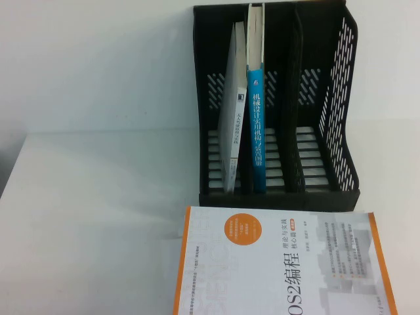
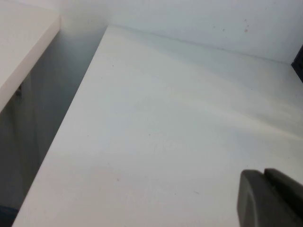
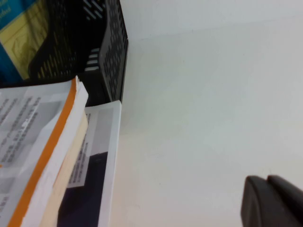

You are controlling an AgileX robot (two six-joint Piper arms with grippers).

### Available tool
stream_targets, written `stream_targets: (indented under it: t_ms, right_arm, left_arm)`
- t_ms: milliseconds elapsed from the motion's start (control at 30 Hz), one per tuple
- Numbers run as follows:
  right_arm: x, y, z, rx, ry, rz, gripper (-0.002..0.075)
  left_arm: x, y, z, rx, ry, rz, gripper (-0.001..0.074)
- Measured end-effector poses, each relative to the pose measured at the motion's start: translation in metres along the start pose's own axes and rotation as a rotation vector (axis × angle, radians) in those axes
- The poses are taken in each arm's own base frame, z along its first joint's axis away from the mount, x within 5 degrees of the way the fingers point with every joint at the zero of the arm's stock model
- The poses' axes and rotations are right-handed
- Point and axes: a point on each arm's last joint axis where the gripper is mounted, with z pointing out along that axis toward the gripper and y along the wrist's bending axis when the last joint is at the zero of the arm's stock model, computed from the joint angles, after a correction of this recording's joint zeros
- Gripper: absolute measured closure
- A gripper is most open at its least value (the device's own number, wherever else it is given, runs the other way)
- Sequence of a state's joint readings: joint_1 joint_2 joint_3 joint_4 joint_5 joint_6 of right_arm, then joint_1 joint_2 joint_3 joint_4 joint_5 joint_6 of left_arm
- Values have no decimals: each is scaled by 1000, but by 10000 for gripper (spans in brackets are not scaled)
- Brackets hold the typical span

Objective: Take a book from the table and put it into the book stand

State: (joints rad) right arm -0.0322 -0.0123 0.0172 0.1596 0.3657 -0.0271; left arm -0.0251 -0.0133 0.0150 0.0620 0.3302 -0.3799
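Note:
The book (image 1: 282, 262), pale with orange borders and a dark "ROS2" title, lies flat on the white table (image 1: 98, 216) just in front of the black book stand (image 1: 341, 98). Its orange edge also shows in the right wrist view (image 3: 42, 156). Neither gripper shows in the high view. My left gripper (image 2: 264, 174) is shut and empty over bare table, far from the book. My right gripper (image 3: 266, 179) is shut and empty over bare table, beside the book and apart from it.
A white book (image 1: 233, 111) leans in the stand's left compartment, with a blue-spined book (image 1: 256, 118) upright next to it. The stand's right compartment holds nothing. Under the ROS2 book lies another book with a white-bordered dark cover (image 3: 97, 161). The table's left edge (image 2: 71, 118) drops off.

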Motion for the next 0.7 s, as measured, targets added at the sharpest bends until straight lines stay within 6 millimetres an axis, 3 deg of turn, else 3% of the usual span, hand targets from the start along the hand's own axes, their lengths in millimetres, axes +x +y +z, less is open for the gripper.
stream_targets:
  t_ms: [700]
  right_arm:
    - [0, 1, 0, -14, 0, 34, 729]
  left_arm:
    - [-1, 0, 0, 5, -14, 0, 738]
